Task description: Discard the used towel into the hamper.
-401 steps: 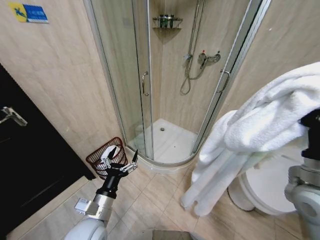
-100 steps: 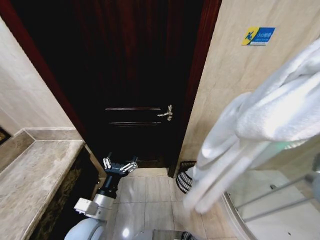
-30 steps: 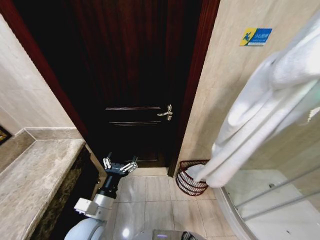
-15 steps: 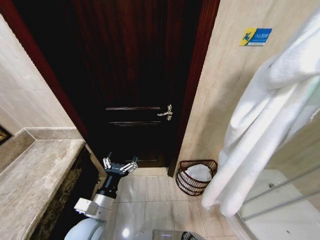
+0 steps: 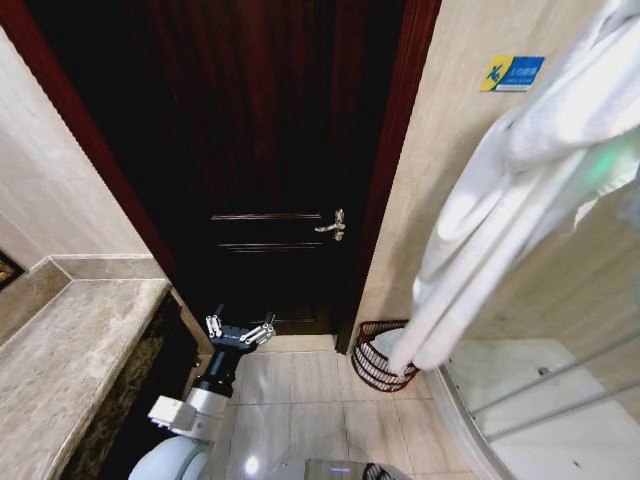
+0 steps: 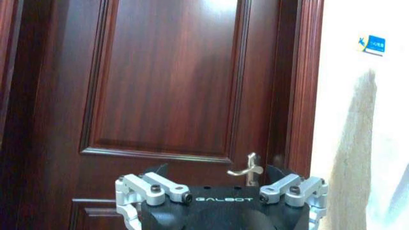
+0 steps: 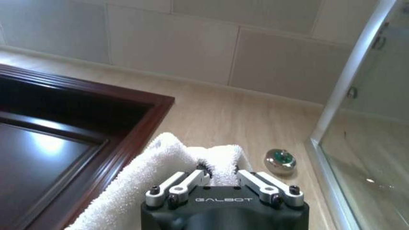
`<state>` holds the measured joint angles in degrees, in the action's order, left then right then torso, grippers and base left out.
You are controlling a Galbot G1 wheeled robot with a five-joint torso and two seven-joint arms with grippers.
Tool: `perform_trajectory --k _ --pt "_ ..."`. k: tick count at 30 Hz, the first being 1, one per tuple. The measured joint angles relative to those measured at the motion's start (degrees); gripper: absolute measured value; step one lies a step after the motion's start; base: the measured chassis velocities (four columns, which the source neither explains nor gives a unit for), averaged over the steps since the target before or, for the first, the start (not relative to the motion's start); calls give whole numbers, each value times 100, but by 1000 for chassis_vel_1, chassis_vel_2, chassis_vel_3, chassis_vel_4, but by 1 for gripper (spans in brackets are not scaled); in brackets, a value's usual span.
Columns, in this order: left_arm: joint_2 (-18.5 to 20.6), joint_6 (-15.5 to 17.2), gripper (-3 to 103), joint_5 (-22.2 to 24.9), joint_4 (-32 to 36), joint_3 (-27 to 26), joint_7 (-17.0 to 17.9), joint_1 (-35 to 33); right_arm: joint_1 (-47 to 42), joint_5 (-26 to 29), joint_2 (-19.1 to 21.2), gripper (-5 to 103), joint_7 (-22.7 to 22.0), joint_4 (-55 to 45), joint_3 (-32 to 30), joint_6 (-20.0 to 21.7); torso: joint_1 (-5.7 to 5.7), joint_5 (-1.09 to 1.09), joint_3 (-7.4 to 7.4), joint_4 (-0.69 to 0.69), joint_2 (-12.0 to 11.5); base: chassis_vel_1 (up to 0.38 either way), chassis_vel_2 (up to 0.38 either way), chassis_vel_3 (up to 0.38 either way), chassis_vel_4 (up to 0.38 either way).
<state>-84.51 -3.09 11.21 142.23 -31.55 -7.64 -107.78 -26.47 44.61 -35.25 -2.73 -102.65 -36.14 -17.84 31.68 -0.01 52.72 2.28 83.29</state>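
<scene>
A big white towel [image 5: 520, 190] hangs down from the upper right, and its lower end dangles at the rim of the hamper [image 5: 368, 362]. The hamper is a small reddish-brown open-weave basket on the floor by the door frame, and the towel hides its right side. In the right wrist view my right gripper [image 7: 217, 173] is shut on a fold of the towel [image 7: 160, 167], held high up. My left gripper [image 5: 240, 333] is low at the front left, open and holding nothing, well to the left of the hamper.
A dark wooden door [image 5: 270, 150] with a metal handle [image 5: 333, 225] stands straight ahead. A marble counter [image 5: 70, 350] runs along the left. The glass shower enclosure [image 5: 560, 400] closes off the right. Open tiled floor [image 5: 300, 395] lies between my left arm and the hamper.
The camera has turned from the shower to the door. Over the last second the towel's lower end swung right, off the hamper, then back left over its rim. The left arm stayed put.
</scene>
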Motion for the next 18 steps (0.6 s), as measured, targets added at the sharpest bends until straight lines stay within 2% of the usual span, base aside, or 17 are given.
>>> perform_trajectory --k 9,18 --pt "0 0 100 0 0 0 0 0 -485 -205 -320 10 136 289 22 -266 0 3 0 0 0 0 0 0 0" --pt "0 0 100 0 0 0 0 0 -822 -227 -648 10 468 733 189 -813 0 1 0 0 0 0 0 0 0"
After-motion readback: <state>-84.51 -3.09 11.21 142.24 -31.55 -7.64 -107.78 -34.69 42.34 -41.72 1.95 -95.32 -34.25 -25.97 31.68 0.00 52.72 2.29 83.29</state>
